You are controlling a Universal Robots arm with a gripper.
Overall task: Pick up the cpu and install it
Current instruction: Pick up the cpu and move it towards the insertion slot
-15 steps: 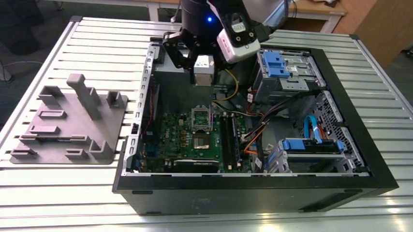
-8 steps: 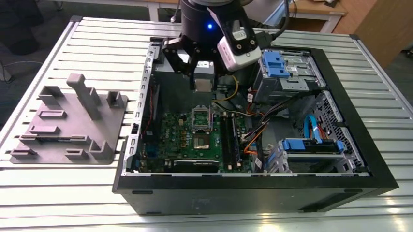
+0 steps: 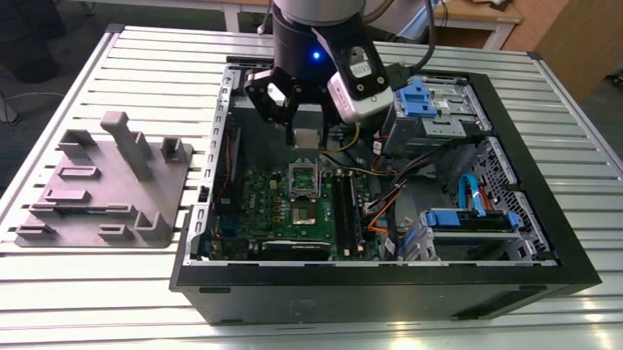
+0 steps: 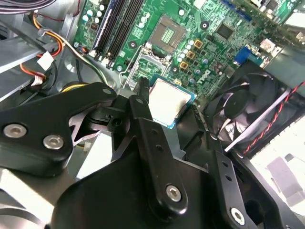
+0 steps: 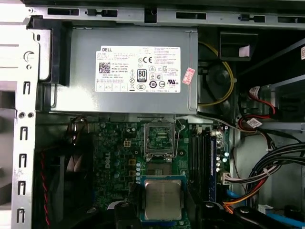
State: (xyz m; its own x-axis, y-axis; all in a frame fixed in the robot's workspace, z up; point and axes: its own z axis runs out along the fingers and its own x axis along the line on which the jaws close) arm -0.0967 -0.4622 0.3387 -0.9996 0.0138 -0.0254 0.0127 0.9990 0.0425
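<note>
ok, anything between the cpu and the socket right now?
Nothing visible. The gripper holds the cpu above the board, and the socket sits open in the first wrist view with nothing across it. The cables run on the exterior view's right of the socket, off that path.

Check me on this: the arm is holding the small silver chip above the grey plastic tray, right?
Not quite. The end effector holds the cpu above the green circuit board inside the open computer case, not above the grey plastic tray, which sits outside the case toward the exterior view's left. The exterior view shows this.
</note>
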